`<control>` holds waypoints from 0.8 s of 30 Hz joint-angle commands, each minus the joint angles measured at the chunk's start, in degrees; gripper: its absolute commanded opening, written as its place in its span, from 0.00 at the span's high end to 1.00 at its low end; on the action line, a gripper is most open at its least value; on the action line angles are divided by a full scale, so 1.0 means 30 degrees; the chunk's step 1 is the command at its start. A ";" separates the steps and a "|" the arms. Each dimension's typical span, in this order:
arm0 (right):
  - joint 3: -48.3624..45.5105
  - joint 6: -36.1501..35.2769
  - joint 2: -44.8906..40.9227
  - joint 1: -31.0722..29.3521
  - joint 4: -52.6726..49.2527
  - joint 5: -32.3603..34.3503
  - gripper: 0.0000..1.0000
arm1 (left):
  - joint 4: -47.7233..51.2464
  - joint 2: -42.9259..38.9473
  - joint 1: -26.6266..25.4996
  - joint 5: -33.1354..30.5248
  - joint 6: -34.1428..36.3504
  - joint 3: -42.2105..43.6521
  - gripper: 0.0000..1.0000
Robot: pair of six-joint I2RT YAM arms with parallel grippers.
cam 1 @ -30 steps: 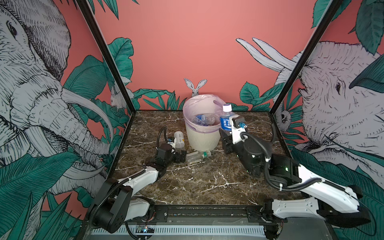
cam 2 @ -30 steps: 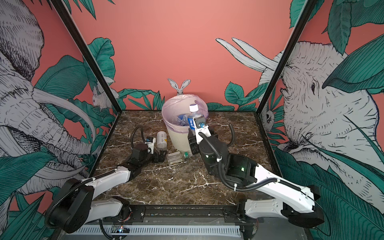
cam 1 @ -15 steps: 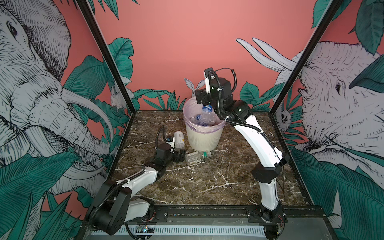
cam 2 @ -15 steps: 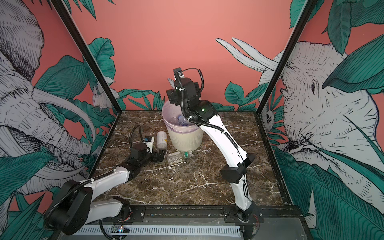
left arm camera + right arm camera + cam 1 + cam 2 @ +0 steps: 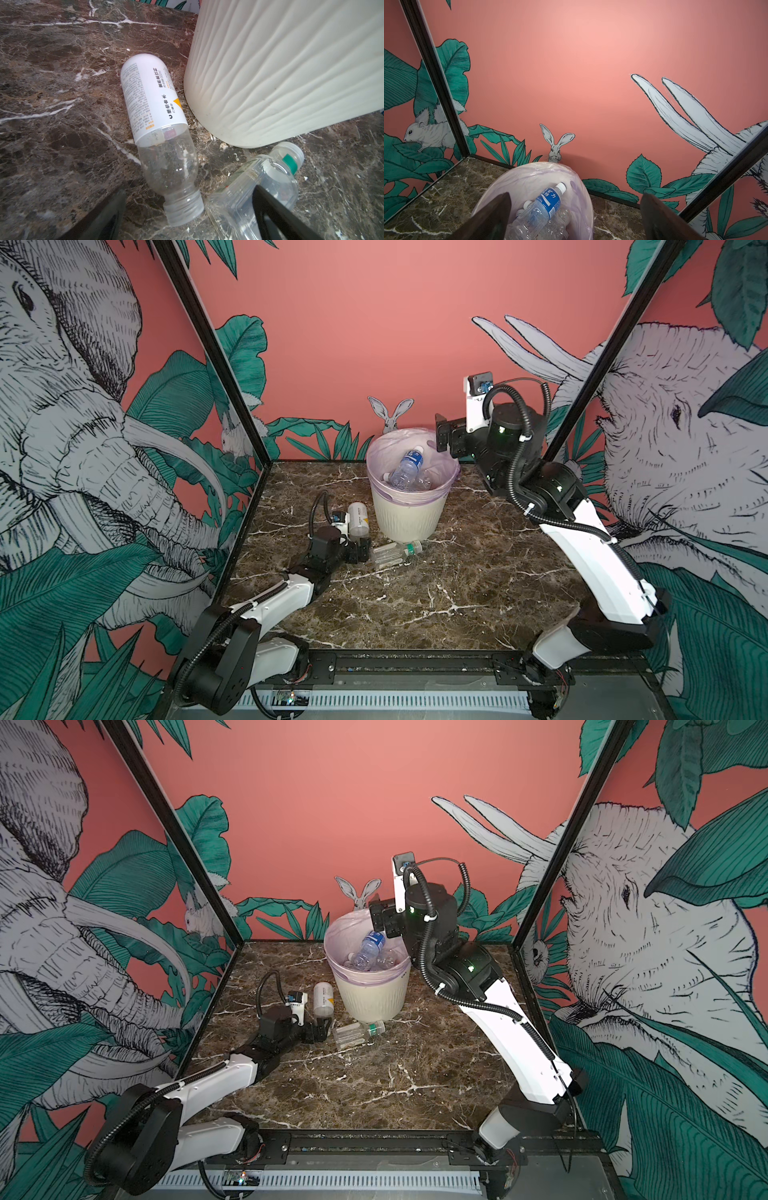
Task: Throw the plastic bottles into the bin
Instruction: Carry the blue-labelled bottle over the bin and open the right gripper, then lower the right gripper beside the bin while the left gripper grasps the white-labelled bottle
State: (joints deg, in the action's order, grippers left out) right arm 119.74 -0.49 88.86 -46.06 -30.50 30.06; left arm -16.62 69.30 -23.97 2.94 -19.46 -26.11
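drop: blue-label bottle [image 5: 409,462] released, now in bin [image 5: 409,514]
fingers: right gripper [image 5: 445,439] spread, empty; left gripper [image 5: 359,551] spread
pending: white-label bottle [image 5: 151,97], green-label bottle [image 5: 259,182] on tabletop [image 5: 457,593]

Left wrist view: bin [image 5: 280,72] cut off by the frame edges, rim and liner out of shot. Fingers of left gripper [image 5: 189,189] cropped; one finger covers part of the green-banded clear bottle [image 5: 236,199], and that bottle's base is also cropped. Right wrist view: fingers of right gripper [image 5: 576,195] and the near part of the bin are cropped. The clear bottles under the blue-label bottle [image 5: 544,207] are a jumble, count unclear. In both top views the neck end of the white-label bottle [image 5: 357,519] is hidden behind the left gripper, and the label print is too small to read.
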 commanded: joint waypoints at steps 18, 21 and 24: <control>-1.3863 0.5411 -0.7104 0.0076 0.2286 -0.0670 0.01 | -0.0601 0.0539 0.0075 0.1037 0.0072 -0.0190 0.04; -1.5826 0.6363 -0.7708 -0.0034 0.2373 -0.0727 0.01 | -0.0727 0.0656 0.0077 0.1289 0.0114 -0.0196 0.04; -1.7250 0.7161 -0.8133 -0.0140 0.2302 -0.0764 0.01 | -0.0917 0.0784 0.0079 0.1562 0.0129 -0.0204 0.04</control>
State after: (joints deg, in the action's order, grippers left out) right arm 70.15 16.60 65.87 -46.11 -24.93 28.12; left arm -17.41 71.53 -23.97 6.15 -19.44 -26.11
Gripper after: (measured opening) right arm 0.987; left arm 0.956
